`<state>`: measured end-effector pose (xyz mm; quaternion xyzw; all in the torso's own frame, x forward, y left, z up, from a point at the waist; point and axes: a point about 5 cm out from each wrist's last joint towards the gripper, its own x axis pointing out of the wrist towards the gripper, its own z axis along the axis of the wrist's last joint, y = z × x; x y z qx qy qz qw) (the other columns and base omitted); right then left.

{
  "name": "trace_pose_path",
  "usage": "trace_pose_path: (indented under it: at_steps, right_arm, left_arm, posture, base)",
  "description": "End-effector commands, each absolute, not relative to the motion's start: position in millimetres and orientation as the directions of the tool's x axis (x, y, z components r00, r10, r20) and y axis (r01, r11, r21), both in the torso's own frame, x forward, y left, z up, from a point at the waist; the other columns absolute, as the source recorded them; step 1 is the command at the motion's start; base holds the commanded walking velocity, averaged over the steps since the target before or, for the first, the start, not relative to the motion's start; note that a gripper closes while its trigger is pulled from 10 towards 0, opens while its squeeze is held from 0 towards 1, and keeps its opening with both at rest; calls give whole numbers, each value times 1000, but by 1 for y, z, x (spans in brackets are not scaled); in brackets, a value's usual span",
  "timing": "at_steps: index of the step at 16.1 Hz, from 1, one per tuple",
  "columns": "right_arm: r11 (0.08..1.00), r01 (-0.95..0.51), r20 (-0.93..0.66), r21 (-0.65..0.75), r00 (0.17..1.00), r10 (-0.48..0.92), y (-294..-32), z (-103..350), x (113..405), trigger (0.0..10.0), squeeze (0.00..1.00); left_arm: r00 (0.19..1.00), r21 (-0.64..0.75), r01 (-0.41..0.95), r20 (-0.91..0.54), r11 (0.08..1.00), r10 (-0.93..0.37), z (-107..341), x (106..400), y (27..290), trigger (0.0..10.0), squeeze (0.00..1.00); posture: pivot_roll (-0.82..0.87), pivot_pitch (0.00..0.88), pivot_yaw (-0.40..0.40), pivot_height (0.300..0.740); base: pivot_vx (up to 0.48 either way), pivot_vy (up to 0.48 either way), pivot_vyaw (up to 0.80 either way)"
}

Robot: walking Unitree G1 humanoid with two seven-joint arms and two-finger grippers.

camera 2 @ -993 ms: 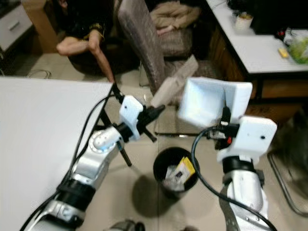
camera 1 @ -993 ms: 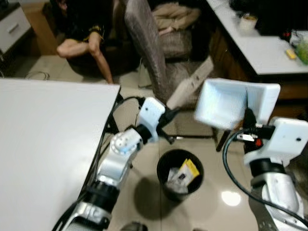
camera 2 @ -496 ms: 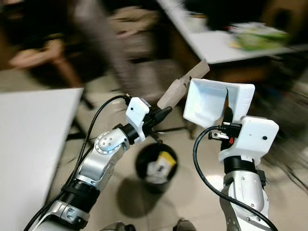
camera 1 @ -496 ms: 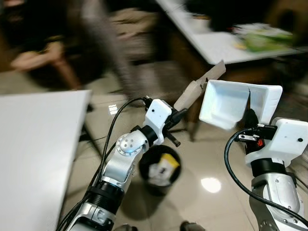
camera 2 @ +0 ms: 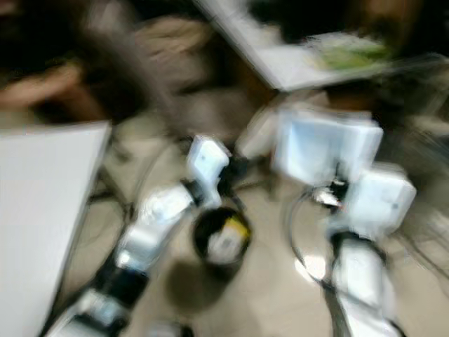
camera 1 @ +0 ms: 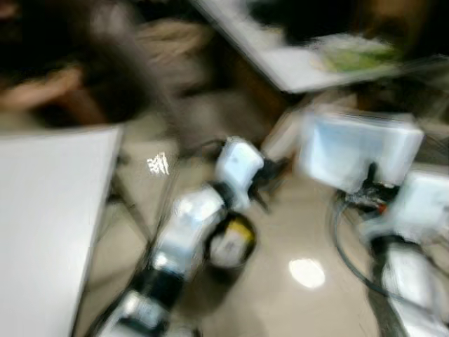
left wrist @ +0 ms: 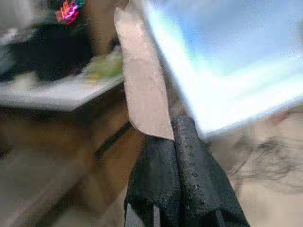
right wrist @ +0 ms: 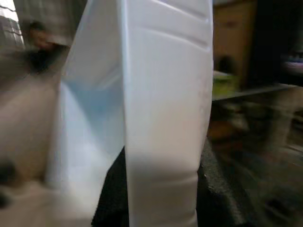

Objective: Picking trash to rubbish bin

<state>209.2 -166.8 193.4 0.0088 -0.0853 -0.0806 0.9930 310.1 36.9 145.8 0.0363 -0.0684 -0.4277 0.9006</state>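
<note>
My view is blurring. Nearest, the black rubbish bin [camera 1: 230, 246] is sitting on the floor below my arms, trash inside. My left pincer [left wrist: 176, 142] is clamping a tan cardboard strip [left wrist: 142, 85]; my right pincer [right wrist: 156, 189] is gripping a white foam tray [camera 1: 354, 151], off to the right of the bin.

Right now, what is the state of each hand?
Left hand: closed on a brown paper strip.
Right hand: closed on a white foam tray.
</note>
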Motion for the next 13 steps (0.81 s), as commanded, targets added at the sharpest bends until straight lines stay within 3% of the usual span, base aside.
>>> trace_pose_path:
  at_steps: [1, 9, 13]
  right_arm:
    - [986, 162, 171, 36, 971, -166, -167, 194, 208, 10000, 0]
    - [987, 156, 179, 34, 971, -160, -166, 195, 210, 10000, 0]
    - [988, 148, 181, 35, 972, -152, -165, 195, 211, 10000, 0]
  left_arm:
    - [611, 141, 773, 100, 619, -785, 152, 312, 35, 10000, 0]
    - [608, 146, 774, 101, 616, -787, 152, 312, 34, 10000, 0]
    - [625, 150, 760, 101, 633, -774, 149, 313, 37, 10000, 0]
  posture:
    - [29, 117, 55, 740]
    - [30, 113, 55, 740]
    - [34, 112, 54, 740]
  base:
    - [416, 0, 0]
    - [428, 0, 0]
    - [0, 0, 0]
